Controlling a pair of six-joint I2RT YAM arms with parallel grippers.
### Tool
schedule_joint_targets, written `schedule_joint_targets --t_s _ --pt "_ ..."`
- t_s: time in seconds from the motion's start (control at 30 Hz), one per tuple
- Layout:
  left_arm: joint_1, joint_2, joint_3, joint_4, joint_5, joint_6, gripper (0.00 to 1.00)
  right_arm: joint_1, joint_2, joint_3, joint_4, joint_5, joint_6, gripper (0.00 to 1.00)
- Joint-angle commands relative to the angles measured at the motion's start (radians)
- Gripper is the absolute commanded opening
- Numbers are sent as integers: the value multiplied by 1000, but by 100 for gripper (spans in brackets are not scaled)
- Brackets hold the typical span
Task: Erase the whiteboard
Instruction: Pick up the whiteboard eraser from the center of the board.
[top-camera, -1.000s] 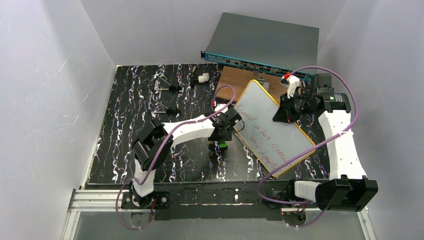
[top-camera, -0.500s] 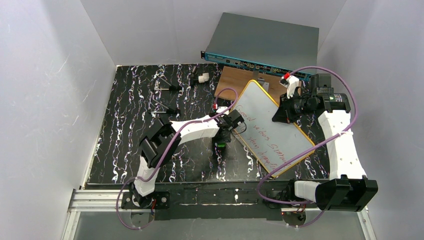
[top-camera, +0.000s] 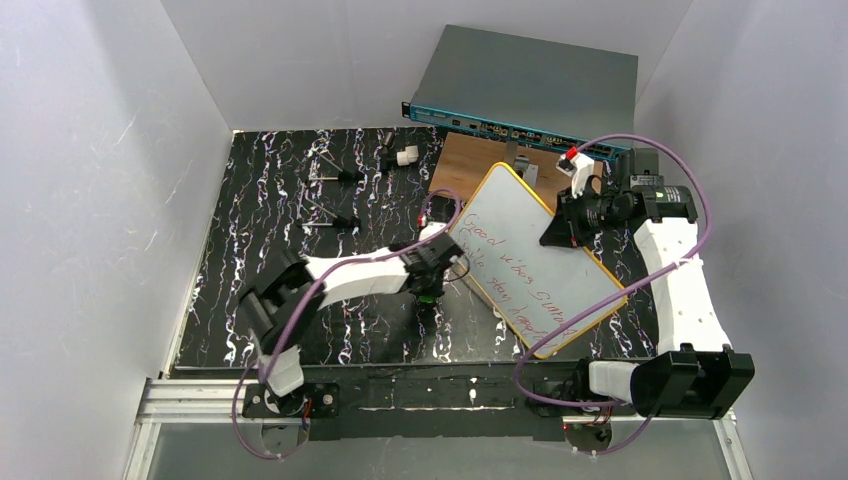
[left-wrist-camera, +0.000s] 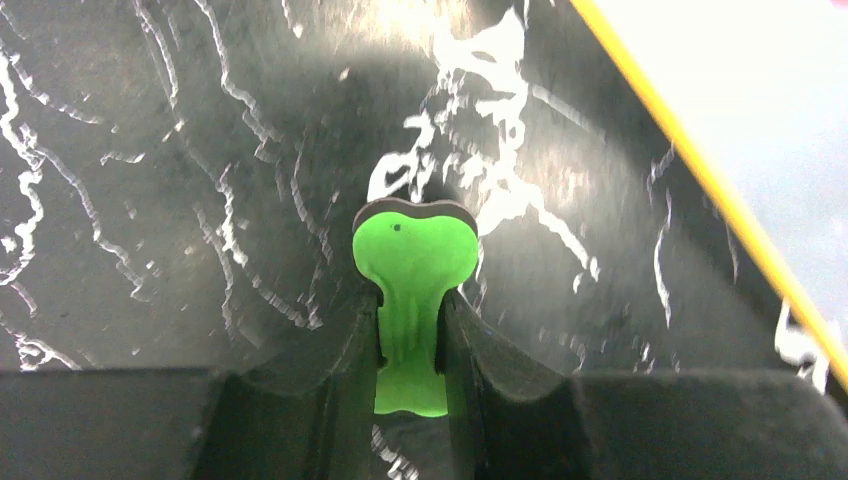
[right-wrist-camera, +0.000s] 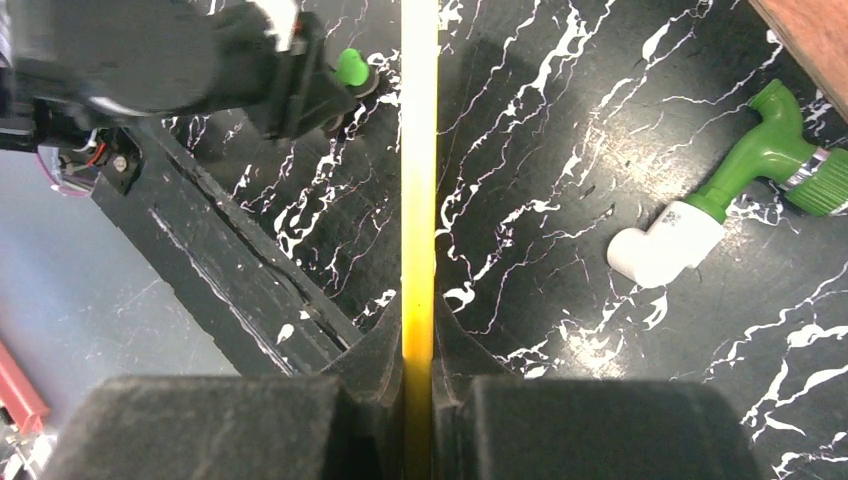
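- Left wrist view: the green eraser (left-wrist-camera: 414, 250) is now pinched at its stem by the narrowed left gripper (left-wrist-camera: 410, 320), just left of the whiteboard (left-wrist-camera: 780, 90).
- Red writing (top-camera: 510, 275) is not yet wiped; wiping is judged to be next.
- At the whiteboard's far right edge, its frame is clamped by the right gripper (right-wrist-camera: 420, 360).

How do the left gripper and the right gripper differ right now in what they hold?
The left gripper pinches a small green tool by its narrow stem; the right gripper clamps the large whiteboard by its yellow frame. The left gripper sits over the black table beside the board; the right gripper is at the board's right edge. Both are closed on something.
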Motion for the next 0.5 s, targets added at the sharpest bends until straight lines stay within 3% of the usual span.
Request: schedule_joint_targets --t_s 0.0,0.2,0.33,0.47 --pt "-3 -314 -241 203 109 167 1 32 13 -4 62 -107 -6 1" --pt "-1 -723 -632 531 263 345 0 121 70 3 79 -132 5 1" --pt "6 -921 -771 680 203 464 0 225 159 82 53 -138 0 1" --pt "15 -989 -806 737 103 594 0 314 307 283 -30 -91 -56 1"
